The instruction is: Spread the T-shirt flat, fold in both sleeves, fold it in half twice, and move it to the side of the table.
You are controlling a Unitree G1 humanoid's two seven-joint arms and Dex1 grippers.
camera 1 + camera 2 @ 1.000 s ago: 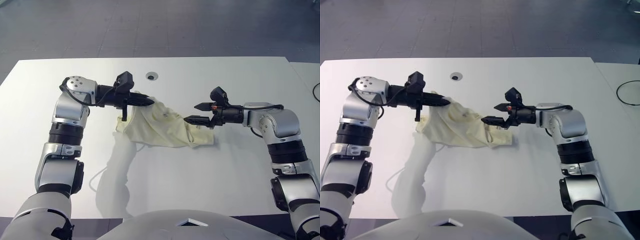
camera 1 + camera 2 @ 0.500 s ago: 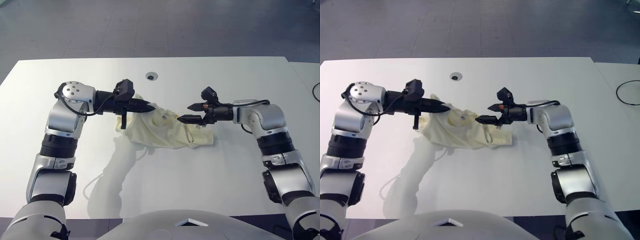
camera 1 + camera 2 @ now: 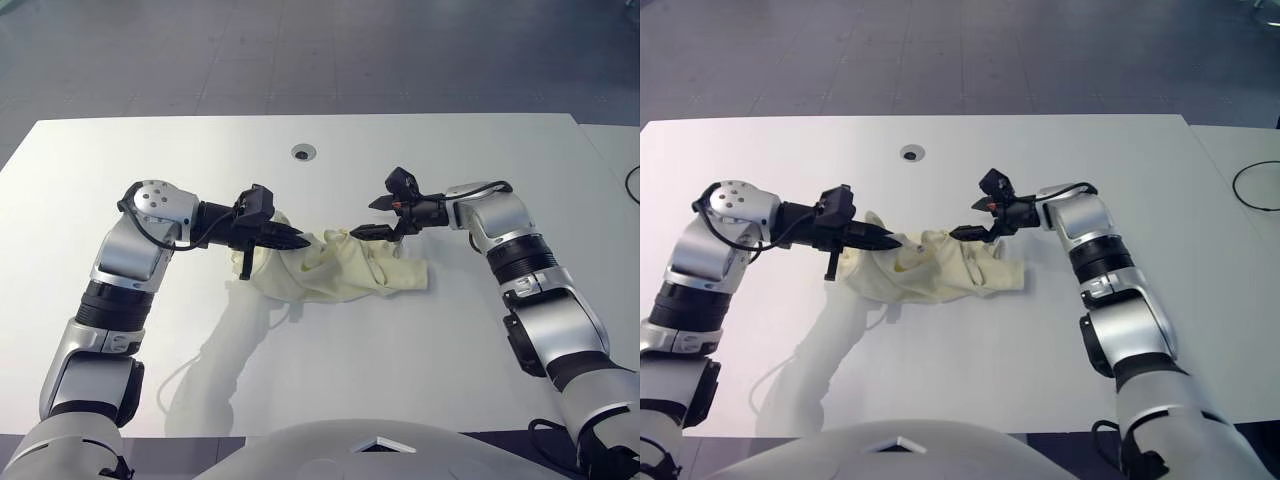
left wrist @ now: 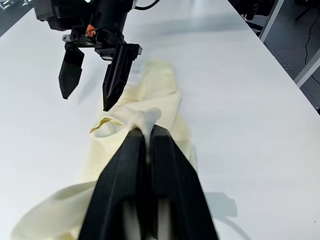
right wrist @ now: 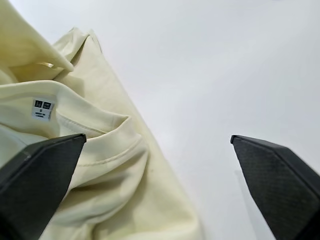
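Left gripper (image 3: 300,240): two black fingers pressed together, pinching a small peak of cloth at the robot's-left end of the pale-yellow, crumpled cotton T-shirt (image 3: 340,275); in the left wrist view the pinched fold pokes out just past the fingertips (image 4: 131,141). Right gripper (image 3: 368,218): two black fingers spread wide, holding nothing, poised over the T-shirt's upper middle; the lower fingertip is very near the cloth, and whether it touches cannot be told. Ribbed collar (image 5: 111,141) with a small white sewn-in label (image 5: 42,109): lies by the right gripper's left fingertip in the right wrist view. The T-shirt is bunched in a loose, elongated heap, not spread flat, running from one gripper to the other. White rectangular table (image 3: 450,350): bears the T-shirt about its middle. Round grey grommet (image 3: 302,152): set in the tabletop beyond the T-shirt, well apart from it. Black looped cable (image 3: 1255,185): far to the T-shirt's right, on the neighbouring white surface.
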